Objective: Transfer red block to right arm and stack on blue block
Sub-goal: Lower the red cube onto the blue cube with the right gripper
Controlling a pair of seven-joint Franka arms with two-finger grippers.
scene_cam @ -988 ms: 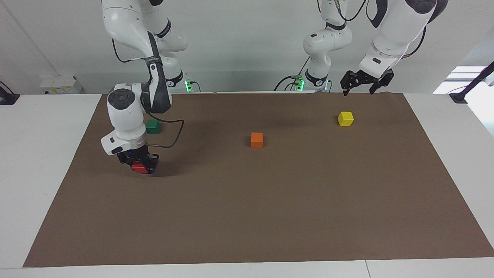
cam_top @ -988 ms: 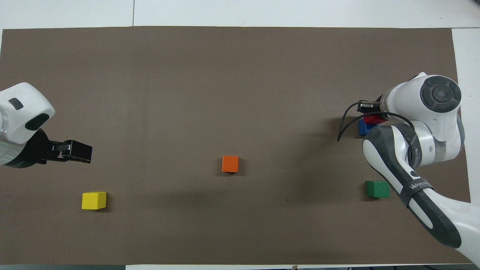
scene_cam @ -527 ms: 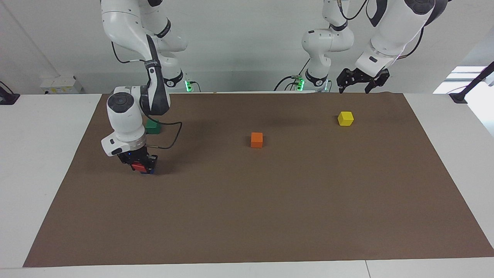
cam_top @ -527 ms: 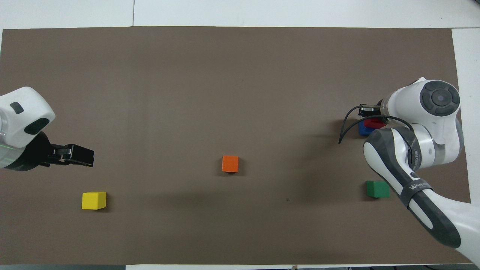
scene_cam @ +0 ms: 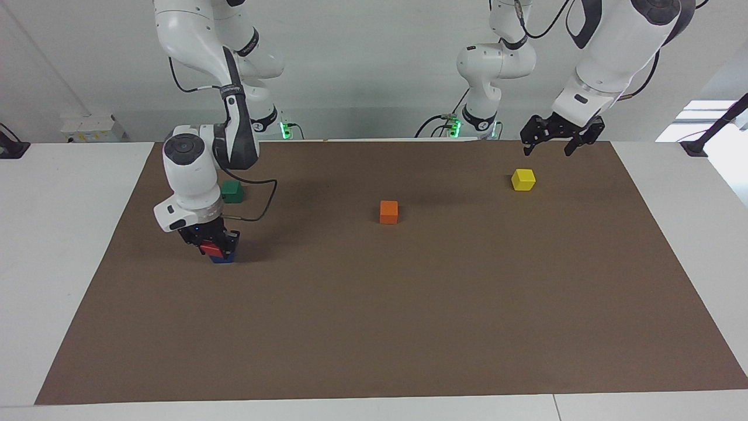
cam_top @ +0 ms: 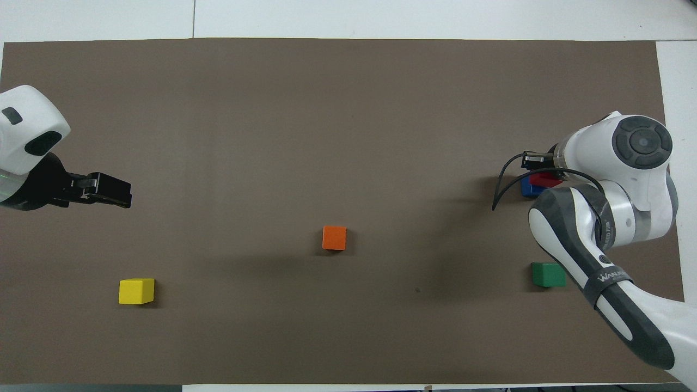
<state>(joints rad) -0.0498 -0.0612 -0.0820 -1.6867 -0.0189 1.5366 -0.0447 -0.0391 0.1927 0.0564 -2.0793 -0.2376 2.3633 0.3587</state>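
Green cube (scene_cam: 232, 191) (cam_top: 548, 274) sits closest to the robots at the right arm's end of the counter (scene_cam: 70, 245) (cam_top: 381, 16), with the yellow cube (scene_cam: 523, 179) (cam_top: 136, 291) about as close in at the left arm's end, both on the brown mat (scene_cam: 409, 304) (cam_top: 326, 109). Orange cube (scene_cam: 388, 211) (cam_top: 334, 238) comes next, a little farther out and between the two ends. And now the action: the right claw (scene_cam: 213, 247) (cam_top: 540, 173) is down low, farther out than the green cube, fingers closed on the red block (scene_cam: 210, 249) (cam_top: 544, 180). That red block sits squarely over the blue block (scene_cam: 222, 258) (cam_top: 529, 188), which rests on the mat; the two look to be touching, though the claw's fingers crowd the seam and I can't be certain. Over at the left arm's end, the left claw (scene_cam: 554, 144) (cam_top: 109, 190) hangs in the air, fingers spread wide and holding nothing, above the mat, farther out than the yellow cube. That arm is moving.
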